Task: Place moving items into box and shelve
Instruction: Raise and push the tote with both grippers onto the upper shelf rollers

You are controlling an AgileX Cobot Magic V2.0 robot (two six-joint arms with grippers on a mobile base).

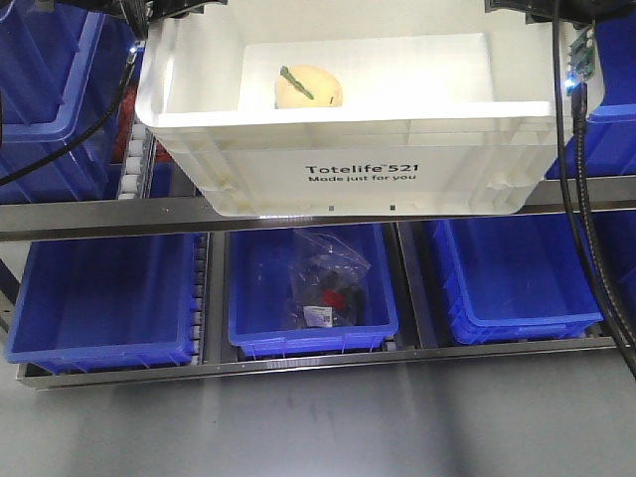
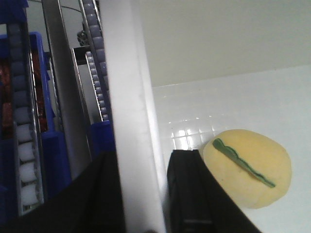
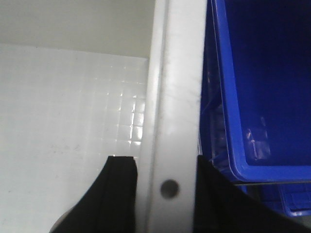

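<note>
Left gripper [image 2: 146, 194] is clamped across the left wall of the white box [image 1: 348, 169], one black finger [image 2: 187, 194] inside against the wall and the other outside it. Right gripper [image 3: 163, 194] grips the right wall in like manner, fingers pressed on both faces of the rim beside a small hole. Between them the box is held above the shelf rail [image 1: 99, 214], its printed front face overlapping the rail in the front view. Clearance is tight: blue bins stand close at 3 o'clock of the box wall in the right wrist view, and a roller track [image 2: 22, 126] runs at 9 o'clock of the wall in the left wrist view. Inside the box, a yellow oval item [image 1: 308, 87] with a green strip lies on the floor near the left wall, just beside the left inner finger. Below, three blue bins sit in a row; the middle bin [image 1: 313, 333] holds a clear bag [image 1: 326, 280] of dark parts.
</note>
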